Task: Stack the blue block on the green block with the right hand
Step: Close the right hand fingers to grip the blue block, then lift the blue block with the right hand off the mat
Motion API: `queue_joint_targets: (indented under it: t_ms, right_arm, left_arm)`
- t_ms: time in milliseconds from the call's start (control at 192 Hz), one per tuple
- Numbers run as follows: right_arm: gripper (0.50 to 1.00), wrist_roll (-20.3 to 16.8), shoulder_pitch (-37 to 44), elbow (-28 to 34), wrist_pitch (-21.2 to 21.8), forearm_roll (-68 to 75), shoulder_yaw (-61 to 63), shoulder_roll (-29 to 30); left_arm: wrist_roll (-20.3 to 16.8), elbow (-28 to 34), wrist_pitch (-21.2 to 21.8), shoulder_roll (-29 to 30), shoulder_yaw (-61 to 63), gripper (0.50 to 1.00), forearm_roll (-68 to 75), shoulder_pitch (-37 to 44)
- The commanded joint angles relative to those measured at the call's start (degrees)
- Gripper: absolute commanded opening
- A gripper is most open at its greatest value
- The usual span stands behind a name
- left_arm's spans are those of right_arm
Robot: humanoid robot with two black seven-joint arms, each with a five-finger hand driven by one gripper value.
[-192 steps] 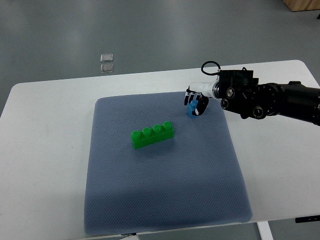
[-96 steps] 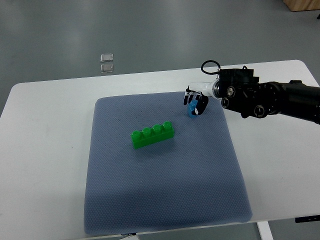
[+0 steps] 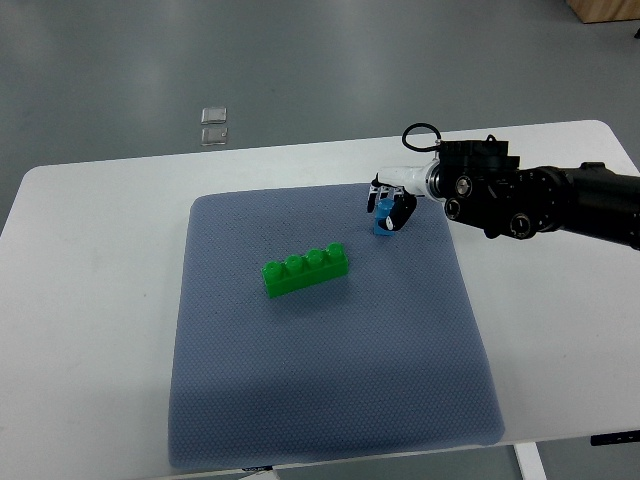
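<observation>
The right hand (image 3: 389,207) reaches in from the right edge, its fingers (image 3: 401,215) curled around the small blue block (image 3: 382,216) near the far right part of the grey-blue mat (image 3: 330,400). The green block (image 3: 305,271) lies on the mat's middle, well apart, on the white bench (image 3: 90,300).

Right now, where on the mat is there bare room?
The mat is bare in front of the green block and to its left. The only crowded spot is the far right corner, where the right hand holds the blue block.
</observation>
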Motion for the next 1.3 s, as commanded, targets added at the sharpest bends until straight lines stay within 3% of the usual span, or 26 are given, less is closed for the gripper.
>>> queue_joint_targets:
  t_ms: [0,443,692,916,1296]
  right_arm:
    - [0.586,0.13,-0.01,0.00,-0.04,-0.05,-0.02,0.00]
    - [0.586,0.30,3.33,4.31,0.14,0.30,0.25,-2.64]
    - [0.586,0.13,11.15,12.65,1.11,1.62,0.16,-6.24]
    - [0.586,-0.31,22.21,23.45,4.79,8.80,-0.72,-9.49]
    - [0.582,-0.49,31.54,25.31,4.88,14.27,-3.27,-3.43]
  left_arm:
    - [-0.01,0.02,0.00,0.00,0.01,1.000,0.00,0.00]
    - [-0.01,0.02,0.00,0.00,0.01,1.000,0.00,0.00]
    - [-0.01,-0.07,0.00,0.00,-0.07,1.000,0.00,0.00]
    - [-0.01,-0.68,0.00,0.00,-0.16,1.000,0.00,0.00]
    - [-0.01,-0.42,0.00,0.00,-0.42,1.000,0.00,0.00]
